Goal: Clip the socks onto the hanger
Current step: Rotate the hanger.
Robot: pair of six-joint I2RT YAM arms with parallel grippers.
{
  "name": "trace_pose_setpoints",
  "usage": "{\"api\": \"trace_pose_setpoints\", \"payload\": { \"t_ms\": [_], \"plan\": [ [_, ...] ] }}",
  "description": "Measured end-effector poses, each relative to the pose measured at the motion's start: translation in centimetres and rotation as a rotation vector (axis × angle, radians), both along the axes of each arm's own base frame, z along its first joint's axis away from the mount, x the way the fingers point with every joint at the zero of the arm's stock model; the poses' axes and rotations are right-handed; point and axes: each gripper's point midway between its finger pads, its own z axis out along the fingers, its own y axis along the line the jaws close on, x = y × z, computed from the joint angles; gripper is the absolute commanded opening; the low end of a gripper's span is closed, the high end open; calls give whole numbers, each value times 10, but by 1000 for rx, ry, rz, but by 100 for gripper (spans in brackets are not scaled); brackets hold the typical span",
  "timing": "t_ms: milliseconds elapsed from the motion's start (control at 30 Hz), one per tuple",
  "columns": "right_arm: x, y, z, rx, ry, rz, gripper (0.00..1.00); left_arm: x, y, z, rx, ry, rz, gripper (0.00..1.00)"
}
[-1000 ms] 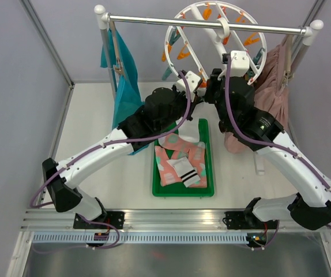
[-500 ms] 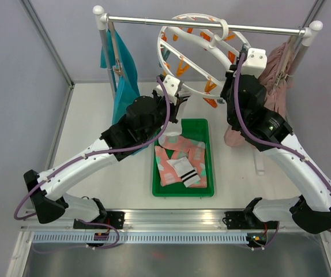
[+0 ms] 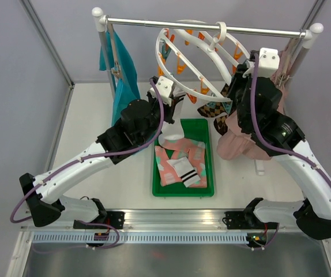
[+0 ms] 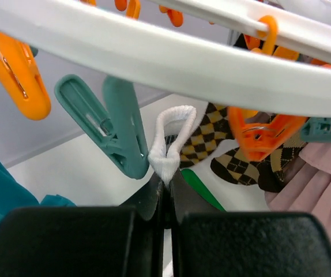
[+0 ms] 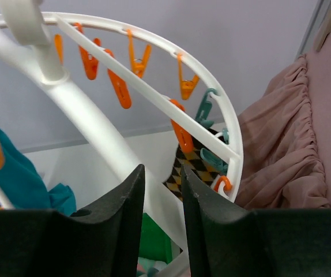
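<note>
The hanger point(image 3: 195, 53), a round white ring with orange and teal clips, hangs tilted from the rail. Two argyle socks point(image 3: 216, 108) hang from clips on its near rim. My left gripper point(image 3: 174, 99) is shut on the cuff of a white sock point(image 4: 170, 141), just below the ring and touching a teal clip point(image 4: 119, 124); the sock's foot trails down over the tray point(image 3: 171, 138). My right gripper point(image 3: 239, 74) is at the ring's right side, open with nothing between its fingers point(image 5: 161, 173). A teal clip point(image 4: 263, 135) pinches an argyle sock point(image 4: 203, 141).
A green tray point(image 3: 183, 194) below holds pink patched socks point(image 3: 166, 166) and a white striped sock point(image 3: 184, 169). A teal garment point(image 3: 123, 86) hangs at the rail's left, a dusty-pink skirt point(image 3: 246, 141) at its right, close against my right arm. The rail point(image 3: 154, 22) spans the back.
The two grippers have drawn apart from the middle: left back and leftward with the white sock, right up and rightward, its jaws wider. The ring has tilted and the argyle socks now hang in view.
</note>
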Motion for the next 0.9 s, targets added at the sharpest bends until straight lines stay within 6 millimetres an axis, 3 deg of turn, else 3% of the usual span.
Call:
{"api": "trace_pose_setpoints", "payload": {
  "t_ms": [167, 400, 667, 900],
  "plan": [
    [-20, 2, 20, 51, -54, 115, 47, -3, -5, 2, -4, -6, -33, 2],
    [-64, 2, 39, 139, -138, 306, 53, -8, -10, 13, -6, -31, -70, 2],
    [-101, 19, 21, 189, -126, 522, 52, -14, -19, 35, -16, -73, -107, 2],
    [-102, 31, -14, 174, -35, 569, 51, -19, -33, 35, 4, -81, -138, 2]
  ]
}}
